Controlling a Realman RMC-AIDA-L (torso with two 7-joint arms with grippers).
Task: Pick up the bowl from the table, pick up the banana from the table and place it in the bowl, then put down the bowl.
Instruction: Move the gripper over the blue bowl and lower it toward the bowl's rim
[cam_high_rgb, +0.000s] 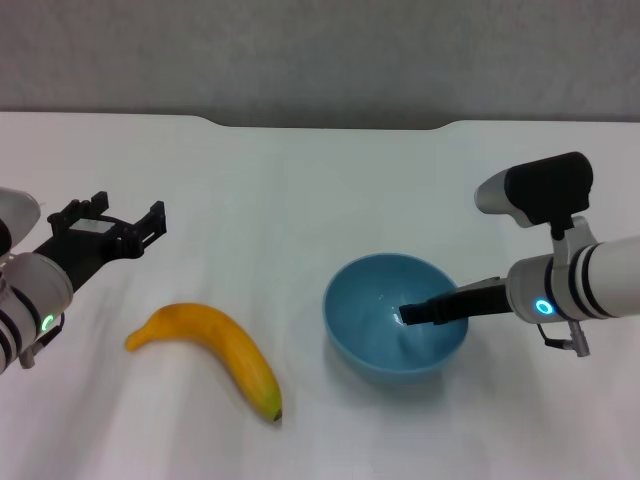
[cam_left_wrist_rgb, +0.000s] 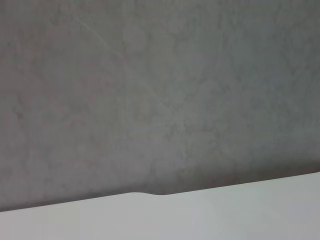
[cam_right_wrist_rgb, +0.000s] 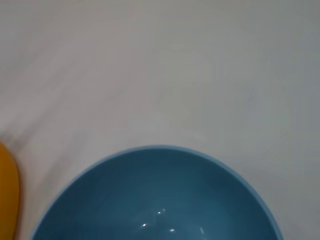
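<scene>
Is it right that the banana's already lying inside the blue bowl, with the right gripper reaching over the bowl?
Not quite. In the head view the banana lies on the table beside the bowl, which is empty. The right gripper does reach over the bowl.

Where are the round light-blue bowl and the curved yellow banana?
Round light-blue glossy bowl (cam_high_rgb: 372, 300): head view, inner wall on its left side.
Curved yellow-orange banana (cam_high_rgb: 225, 350): head view, middle of its body.

Left tool (cam_high_rgb: 128, 222) hovers with prongs spread; right tool (cam_high_rgb: 415, 315) reaches inward, fingers indiscernible.
</scene>
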